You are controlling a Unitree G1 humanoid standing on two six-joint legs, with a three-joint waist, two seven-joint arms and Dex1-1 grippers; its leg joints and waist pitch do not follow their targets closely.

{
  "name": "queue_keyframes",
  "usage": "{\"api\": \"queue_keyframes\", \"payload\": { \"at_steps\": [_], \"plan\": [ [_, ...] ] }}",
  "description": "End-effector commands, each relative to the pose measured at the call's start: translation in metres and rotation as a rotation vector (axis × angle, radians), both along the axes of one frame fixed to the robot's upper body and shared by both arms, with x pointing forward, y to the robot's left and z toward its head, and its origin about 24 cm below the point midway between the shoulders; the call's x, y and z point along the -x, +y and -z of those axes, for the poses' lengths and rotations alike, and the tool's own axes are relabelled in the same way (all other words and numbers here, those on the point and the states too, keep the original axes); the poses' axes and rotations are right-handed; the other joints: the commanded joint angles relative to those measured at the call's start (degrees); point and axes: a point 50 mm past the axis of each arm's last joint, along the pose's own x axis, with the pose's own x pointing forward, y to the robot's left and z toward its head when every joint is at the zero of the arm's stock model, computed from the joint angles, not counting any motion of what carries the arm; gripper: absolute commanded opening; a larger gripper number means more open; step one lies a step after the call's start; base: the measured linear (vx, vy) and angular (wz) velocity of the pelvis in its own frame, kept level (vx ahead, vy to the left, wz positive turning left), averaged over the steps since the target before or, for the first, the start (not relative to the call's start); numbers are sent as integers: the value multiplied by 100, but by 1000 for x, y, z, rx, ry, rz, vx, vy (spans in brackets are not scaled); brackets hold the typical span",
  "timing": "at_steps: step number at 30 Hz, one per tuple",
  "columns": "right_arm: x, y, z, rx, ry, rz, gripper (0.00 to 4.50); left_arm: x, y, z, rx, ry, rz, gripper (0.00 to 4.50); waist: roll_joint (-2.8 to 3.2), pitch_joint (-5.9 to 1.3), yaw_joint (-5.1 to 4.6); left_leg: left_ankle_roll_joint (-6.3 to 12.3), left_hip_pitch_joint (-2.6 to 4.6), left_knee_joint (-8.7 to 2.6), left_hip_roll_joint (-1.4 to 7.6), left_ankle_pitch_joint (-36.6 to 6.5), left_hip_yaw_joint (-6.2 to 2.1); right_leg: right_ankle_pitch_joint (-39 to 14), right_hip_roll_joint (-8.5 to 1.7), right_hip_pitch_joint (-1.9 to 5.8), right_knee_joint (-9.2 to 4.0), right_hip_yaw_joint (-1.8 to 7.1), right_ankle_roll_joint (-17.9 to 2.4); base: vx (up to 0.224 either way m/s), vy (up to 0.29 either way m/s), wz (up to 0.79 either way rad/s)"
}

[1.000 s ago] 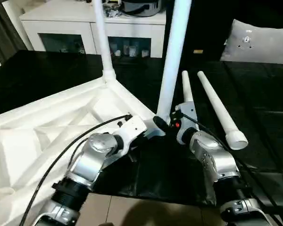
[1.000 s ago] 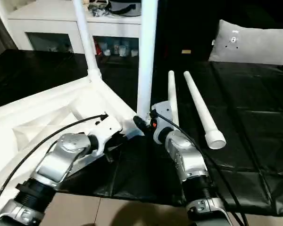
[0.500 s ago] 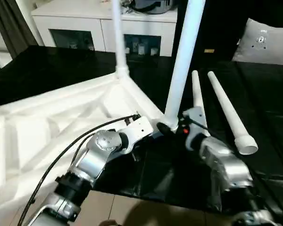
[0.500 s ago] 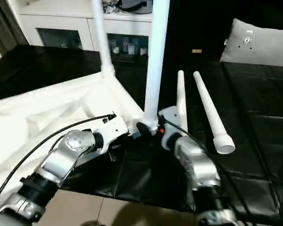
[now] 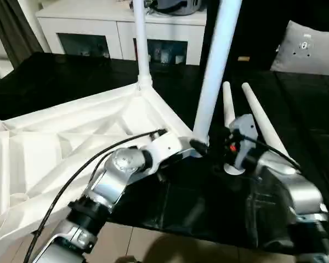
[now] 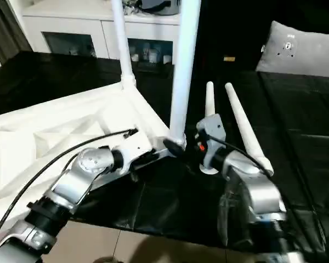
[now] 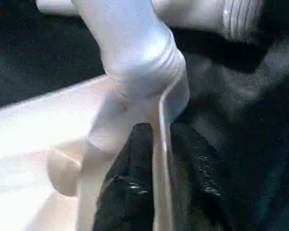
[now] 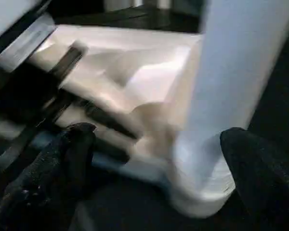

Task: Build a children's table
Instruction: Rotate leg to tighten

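Left tool [image 7: 156, 159] pinches the table top's rim [image 7: 160, 144] — right tool [image 8: 154, 159] gapes wide, empty.

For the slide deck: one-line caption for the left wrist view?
Left gripper straddling the tabletop's rim, black fingers either side, just below the corner socket holding an upright leg.

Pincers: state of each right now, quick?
Left pincer: closed on the tabletop's edge wall, beside the near corner leg.
Right pincer: open wide, fingers either side of that leg's base, gripping nothing.
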Motion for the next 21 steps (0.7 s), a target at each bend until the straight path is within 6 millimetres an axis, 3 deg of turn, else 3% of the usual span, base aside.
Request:
{"api": "queue_keyframes", "payload": {
  "at_steps": [1, 3, 4, 9, 13, 14, 18, 21],
  "plan": [
    [3, 3, -5, -10, 2, -49, 450, 1, 6, -5, 20, -16, -7, 119, -38, -348, 36, 449, -52, -345, 119, -843, -2, -2307, -480, 365, -514, 276, -149, 0, 0, 0],
    [6, 4, -6, -6, 4, -83, 450, 5, 16, -5, 10, -7, -21, 130, -28, -347, 6, 429, -41, -343, 117, -904, -5, -2407, -470, 354, -530, 265, -144, 0, 0, 0],
    [7, 5, -6, -11, 5, -98, 450, 8, 21, -6, 10, -5, -20, 130, 8, -337, -11, 424, -36, -347, 124, -958, -11, -2455, -458, 336, -534, 262, -143, 0, 0, 0],
    [0, 14, -9, -31, -12, -140, 450, 21, 44, -10, 17, 2, -53, 130, 24, -331, -60, 386, -8, -362, 146, -1161, -19, -2548, -455, 306, -534, 253, -250, 0, 0, 0],
    [-15, 20, -6, -20, -24, -160, 450, 34, 57, -19, 63, 20, -80, 130, -14, -310, -65, 363, 19, -370, 158, -1283, -13, -2555, -458, 286, -534, 275, -354, 0, 0, 0],
    [-20, 22, -7, -19, -28, -168, 450, 37, 60, -21, 73, 21, -88, 130, 7, -320, -71, 332, 9, -375, 176, -1306, -26, -2474, -481, 298, -481, 280, -457, 0, 0, 0],
    [-32, 24, -8, -22, -41, -165, 450, 43, 66, -25, 78, 21, -95, 130, 4, -307, -76, 359, -1, -374, 152, -1276, -16, -2411, -455, 304, -481, 286, -494, 0, 0, 0],
    [-53, 23, -6, -10, -67, -64, 450, 47, 71, -28, 72, 17, -109, 130, 3, -314, -73, 330, 6, -372, 158, -1207, -17, -2316, -453, 297, -456, 292, -557, 0, 0, 0]
  ]
}}
